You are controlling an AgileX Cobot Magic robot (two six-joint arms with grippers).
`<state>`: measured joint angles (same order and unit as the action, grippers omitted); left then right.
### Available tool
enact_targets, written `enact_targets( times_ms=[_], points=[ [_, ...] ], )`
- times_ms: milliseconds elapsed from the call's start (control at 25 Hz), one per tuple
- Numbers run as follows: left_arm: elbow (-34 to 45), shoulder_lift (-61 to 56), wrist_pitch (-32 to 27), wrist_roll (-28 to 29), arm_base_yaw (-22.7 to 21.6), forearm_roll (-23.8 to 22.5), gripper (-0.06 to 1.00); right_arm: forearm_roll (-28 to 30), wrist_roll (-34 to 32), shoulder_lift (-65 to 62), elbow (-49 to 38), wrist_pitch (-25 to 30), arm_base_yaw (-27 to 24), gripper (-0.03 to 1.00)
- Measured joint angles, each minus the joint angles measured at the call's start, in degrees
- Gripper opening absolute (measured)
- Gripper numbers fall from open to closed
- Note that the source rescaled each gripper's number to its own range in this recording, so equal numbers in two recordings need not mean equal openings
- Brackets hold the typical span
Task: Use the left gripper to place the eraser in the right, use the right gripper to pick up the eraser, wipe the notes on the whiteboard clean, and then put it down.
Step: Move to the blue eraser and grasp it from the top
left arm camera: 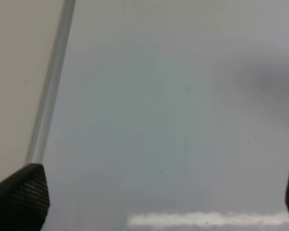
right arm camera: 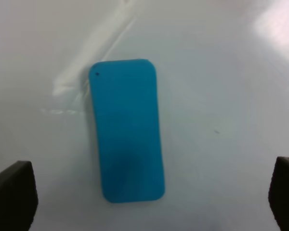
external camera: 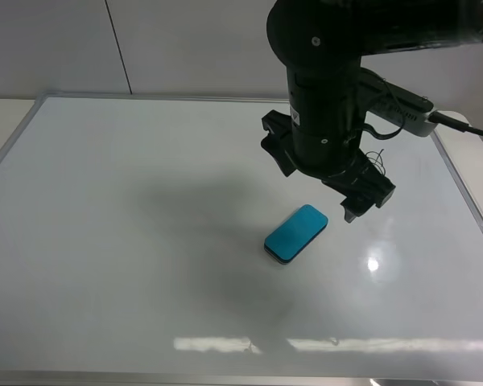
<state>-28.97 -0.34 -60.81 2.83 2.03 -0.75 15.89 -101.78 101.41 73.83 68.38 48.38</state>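
Observation:
The teal-blue eraser [external camera: 296, 233] lies flat on the whiteboard [external camera: 145, 201], right of centre, and nothing grips it. My right gripper [external camera: 318, 185] hangs open just above and behind it. In the right wrist view the eraser [right arm camera: 127, 130] lies lengthwise between the two wide-apart black fingertips [right arm camera: 12, 197] of the right gripper [right arm camera: 144, 204], and neither touches it. My left gripper [left arm camera: 154, 202] is open and empty over bare whiteboard [left arm camera: 159, 96] near its frame; it is out of the exterior high view. No notes show on the board in any view.
The board's silver-grey frame [external camera: 16, 133] runs round its edges and shows in the left wrist view [left arm camera: 53, 82], with pale table [left arm camera: 14, 72] beyond. The right arm's body [external camera: 326, 88] and cables hide part of the board's far right. Light glare stripes lie near the front edge [external camera: 306, 344].

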Motion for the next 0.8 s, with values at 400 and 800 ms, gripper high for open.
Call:
enact_targets(
  times_ms=[400, 800],
  points=[
    [0.0, 0.0, 0.0, 0.0, 0.0, 0.0, 1.0, 1.16, -0.4, 1.42, 0.0, -4.68, 0.0, 0.91],
    [0.0, 0.0, 0.0, 0.0, 0.0, 0.0, 1.0, 0.65, -0.21, 5.22, 0.0, -7.22, 0.05, 0.91]
  ],
)
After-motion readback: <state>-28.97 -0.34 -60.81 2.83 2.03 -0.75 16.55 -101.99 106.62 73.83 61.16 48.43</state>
